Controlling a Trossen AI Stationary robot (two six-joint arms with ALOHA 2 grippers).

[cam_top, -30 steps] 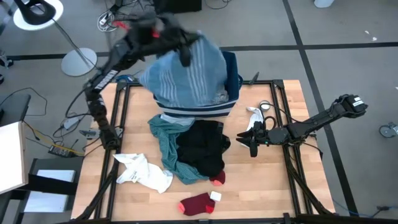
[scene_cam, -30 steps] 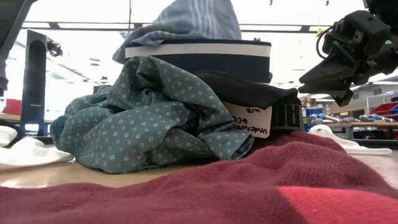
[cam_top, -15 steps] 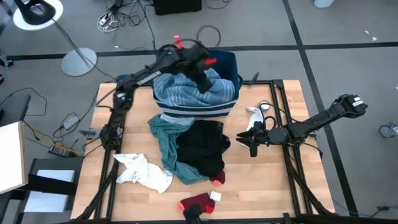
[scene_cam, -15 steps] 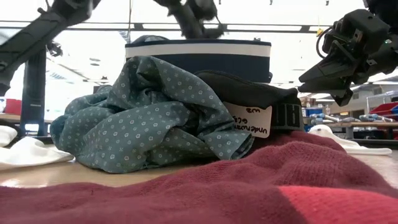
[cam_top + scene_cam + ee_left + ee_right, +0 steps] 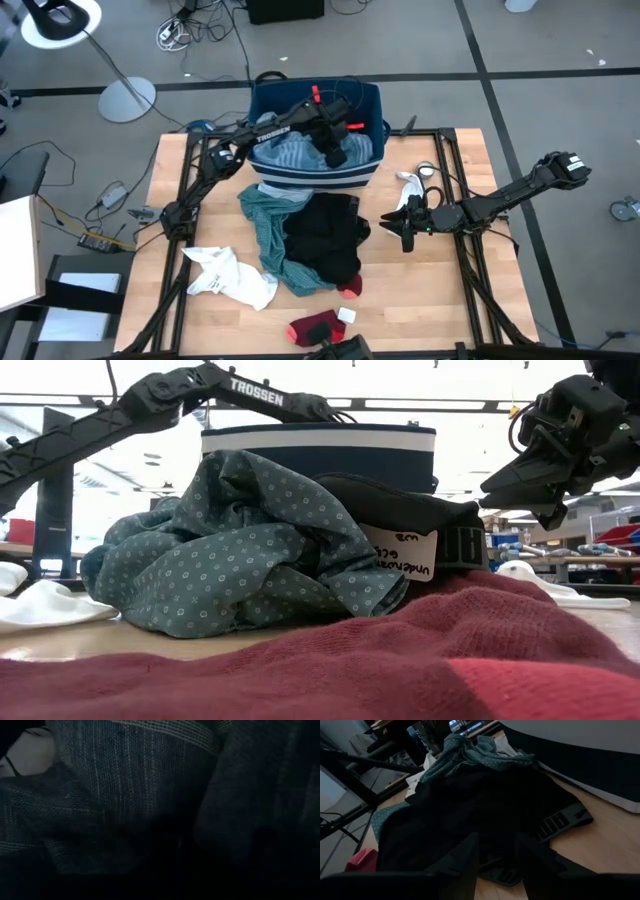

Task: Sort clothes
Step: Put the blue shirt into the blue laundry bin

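A wooden tabletop (image 5: pixel 420 300) stands on a grey floor (image 5: pixel 560 90), with a round white lamp base (image 5: pixel 127 99) and loose cables on the floor past its far edge. At the far edge of the tabletop sits a navy bin (image 5: pixel 366 100) with a white band. The left tool (image 5: pixel 333 152) is down inside the bin, pressed into a teal striped garment (image 5: pixel 290 155) that lies there; its wrist view shows only that striped fabric up close, and whether its fingers are parted or still grip the cloth cannot be told. The right tool (image 5: pixel 407 232) hovers just above the tabletop on the right, fingers partly apart and holding nothing, pointing at a black garment (image 5: pixel 325 240) in the middle. A blue-green dotted garment (image 5: pixel 265 220) lies beside and partly under the black one. A white garment (image 5: pixel 235 275) lies near the left front, a small white piece (image 5: pixel 410 183) beside the right tool, and red socks (image 5: pixel 318 327) at the front edge.
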